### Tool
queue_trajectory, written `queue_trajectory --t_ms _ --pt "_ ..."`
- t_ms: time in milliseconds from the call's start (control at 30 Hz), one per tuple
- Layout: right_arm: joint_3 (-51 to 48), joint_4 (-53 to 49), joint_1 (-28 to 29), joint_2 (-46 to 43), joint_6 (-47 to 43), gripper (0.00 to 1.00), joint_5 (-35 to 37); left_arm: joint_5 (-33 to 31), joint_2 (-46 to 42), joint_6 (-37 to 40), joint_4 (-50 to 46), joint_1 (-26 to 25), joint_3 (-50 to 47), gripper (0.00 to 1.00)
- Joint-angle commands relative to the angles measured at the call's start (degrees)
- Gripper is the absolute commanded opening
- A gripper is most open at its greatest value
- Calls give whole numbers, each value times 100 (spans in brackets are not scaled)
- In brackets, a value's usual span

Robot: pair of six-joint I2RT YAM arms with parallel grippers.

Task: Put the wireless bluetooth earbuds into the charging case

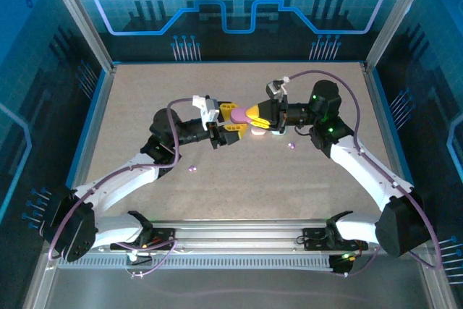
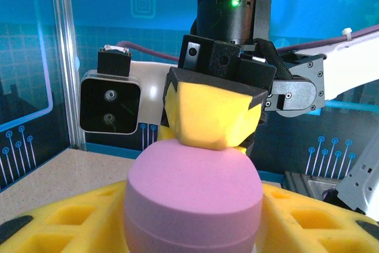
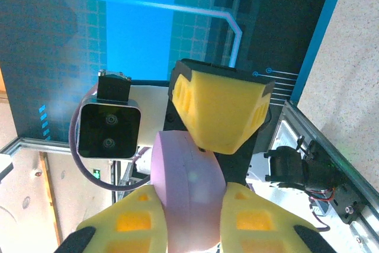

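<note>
Two tiny buds lie loose on the table (image 1: 145, 106) as both arms meet at the purple case (image 1: 238, 114). Starting left: the first earbud (image 1: 192, 169), purple, sits well left of the case and nearer the arm bases. The left gripper (image 1: 229, 116) has its yellow fingers (image 2: 59, 220) open around the case's two wide flanks. The right gripper (image 1: 251, 114) pinches the case's opposite end, a finger on either side of its seam. Just below the case's right end a pale shape (image 1: 259, 134) rests on the table, too hidden to name. The second earbud (image 1: 291, 146) lies right of the case, apart from it.
</note>
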Motion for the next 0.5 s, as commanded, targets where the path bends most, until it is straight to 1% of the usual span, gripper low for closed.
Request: queue_trajectory --t_ms 0,67,133,200,267,367,467 --pt "125 85 74 -20 -82 12 -15 97 -63 241 -204 17 113 54" --pt "120 55 68 -34 -99 12 -8 91 -88 265 -235 20 117 53" --pt "120 -20 68 -30 -153 12 -1 36 -95 232 -161 15 112 47" --pt "116 -25 69 -30 -154 12 7 61 -74 209 -164 16 144 44" --pt "129 -95 73 -32 -209 12 0 71 -63 155 -86 15 135 45" --pt "112 -181 71 -33 -268 12 10 55 -54 20 125 21 96 51" --pt "112 -178 67 -24 -280 12 2 53 -54 -48 226 16 83 53"
